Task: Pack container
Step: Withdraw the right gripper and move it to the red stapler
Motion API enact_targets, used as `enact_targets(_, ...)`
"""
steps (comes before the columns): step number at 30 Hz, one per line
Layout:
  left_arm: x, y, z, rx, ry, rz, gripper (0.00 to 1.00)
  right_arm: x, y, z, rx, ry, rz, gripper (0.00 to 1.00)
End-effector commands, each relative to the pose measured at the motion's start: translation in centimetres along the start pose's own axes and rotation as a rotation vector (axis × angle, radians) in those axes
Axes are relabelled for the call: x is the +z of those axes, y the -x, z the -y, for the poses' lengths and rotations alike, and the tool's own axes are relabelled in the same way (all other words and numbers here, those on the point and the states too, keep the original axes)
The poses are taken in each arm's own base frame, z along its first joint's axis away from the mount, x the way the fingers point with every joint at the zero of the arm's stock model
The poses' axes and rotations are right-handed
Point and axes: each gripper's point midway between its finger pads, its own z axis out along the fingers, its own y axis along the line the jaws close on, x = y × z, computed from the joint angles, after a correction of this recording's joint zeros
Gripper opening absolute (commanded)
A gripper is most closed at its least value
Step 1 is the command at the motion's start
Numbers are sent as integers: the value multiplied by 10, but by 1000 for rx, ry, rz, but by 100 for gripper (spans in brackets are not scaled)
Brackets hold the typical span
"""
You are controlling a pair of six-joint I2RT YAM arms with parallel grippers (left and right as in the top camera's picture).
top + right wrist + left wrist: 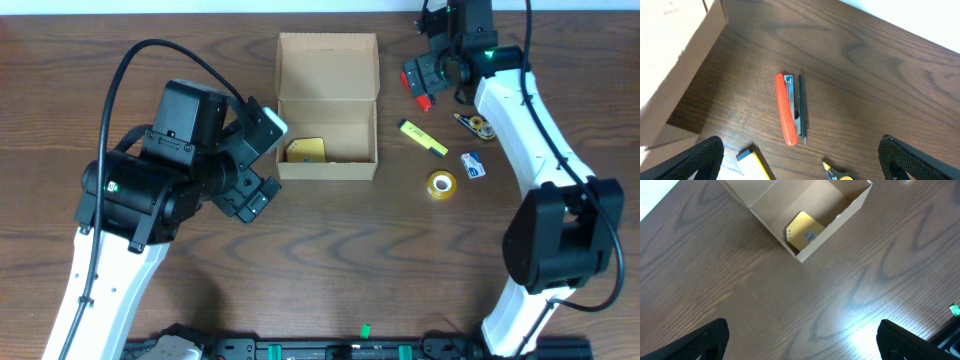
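Observation:
The tan cardboard container stands open at the table's back centre, its lid flap folded back. A yellow pad lies inside at its front left; it also shows in the left wrist view inside the box. My left gripper is open and empty, just left of the box's front corner. My right gripper is open and empty above a red stapler, right of the box.
Right of the box lie a yellow highlighter, a yellow tape roll, a small blue-and-white item and a black-and-yellow tool. The highlighter's end and the tool's tip show in the right wrist view.

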Motion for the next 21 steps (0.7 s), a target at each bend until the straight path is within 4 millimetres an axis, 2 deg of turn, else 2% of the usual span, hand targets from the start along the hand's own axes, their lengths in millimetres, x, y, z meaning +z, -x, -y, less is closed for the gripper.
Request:
enact_targets(1,-8,6,-3,11,17,25,95,-1,5,7,52,-19,15,99)
enact_targets(9,-8,6,-3,11,17,25,95,-1,15,9,49,-26,54,99)
enact_targets(21,-8,6,-3,11,17,25,95,5,7,7,3,-22,25,99)
